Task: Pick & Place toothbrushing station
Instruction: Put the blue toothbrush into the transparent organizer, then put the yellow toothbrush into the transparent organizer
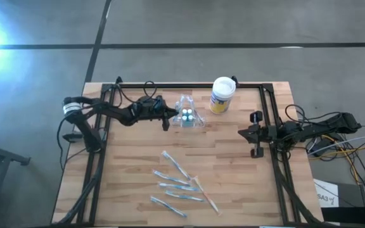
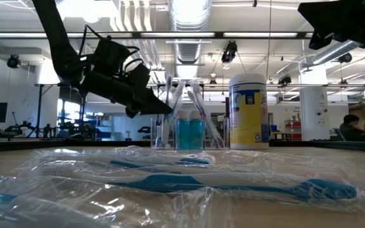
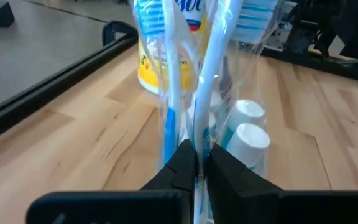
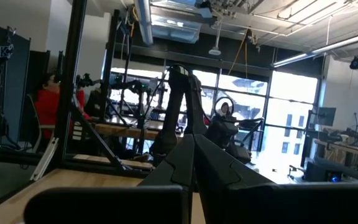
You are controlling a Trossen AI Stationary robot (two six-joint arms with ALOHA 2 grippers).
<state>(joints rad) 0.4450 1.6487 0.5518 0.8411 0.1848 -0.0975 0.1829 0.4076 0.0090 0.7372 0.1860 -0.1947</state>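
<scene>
Currently left gripper (image 1: 168,118) is pinched on a wrapped toothbrush at the left side of the toothbrushing station (image 1: 188,118), far-centre on the table (image 1: 233,177). Canister (image 1: 222,95) stands just right of it. Wrapped toothbrushes (image 1: 179,183) lie near-centre. Right gripper (image 1: 253,134), fingers closed on nothing, waits at the right edge.

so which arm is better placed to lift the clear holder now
Left. The left gripper is already at the clear holder, its fingers pinched on a wrapped toothbrush in it. The right gripper waits at the table's right edge, closed.
</scene>
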